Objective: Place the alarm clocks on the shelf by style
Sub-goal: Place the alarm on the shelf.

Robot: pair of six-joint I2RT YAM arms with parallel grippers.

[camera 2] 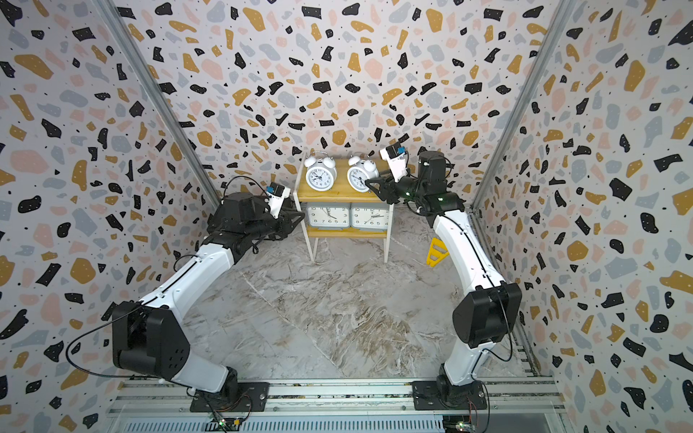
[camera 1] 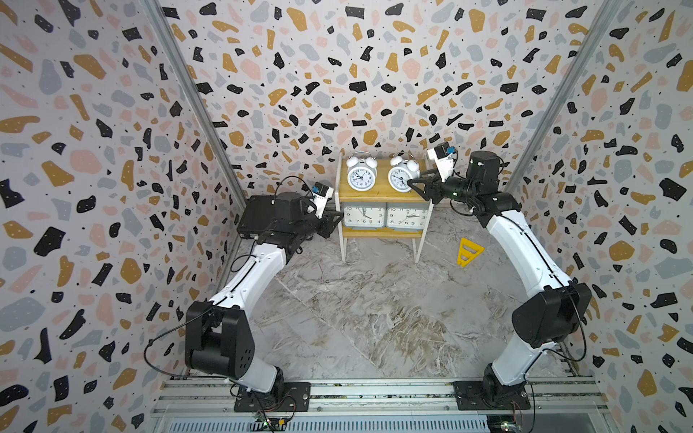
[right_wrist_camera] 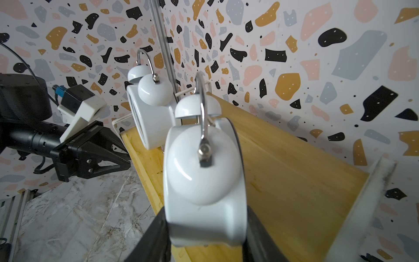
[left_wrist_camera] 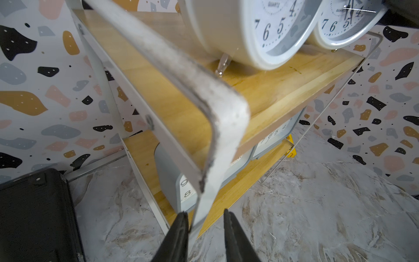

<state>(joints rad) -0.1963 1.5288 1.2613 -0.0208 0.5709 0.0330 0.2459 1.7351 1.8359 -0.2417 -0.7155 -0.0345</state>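
Astride a front leg of the shelf [camera 1: 378, 195], the left gripper [left_wrist_camera: 206, 215] holds its jaws apart; both grey clocks [camera 1: 363, 216] [camera 1: 407, 217] sit on the lower tier. Above, the right gripper [camera 1: 415, 184] clamps one twin-bell clock [camera 1: 400, 179] beside its twin [camera 1: 361, 177]

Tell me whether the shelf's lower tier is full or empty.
Full: two grey rectangular clocks stand side by side on the shelf's lower board, spanning nearly its whole width.
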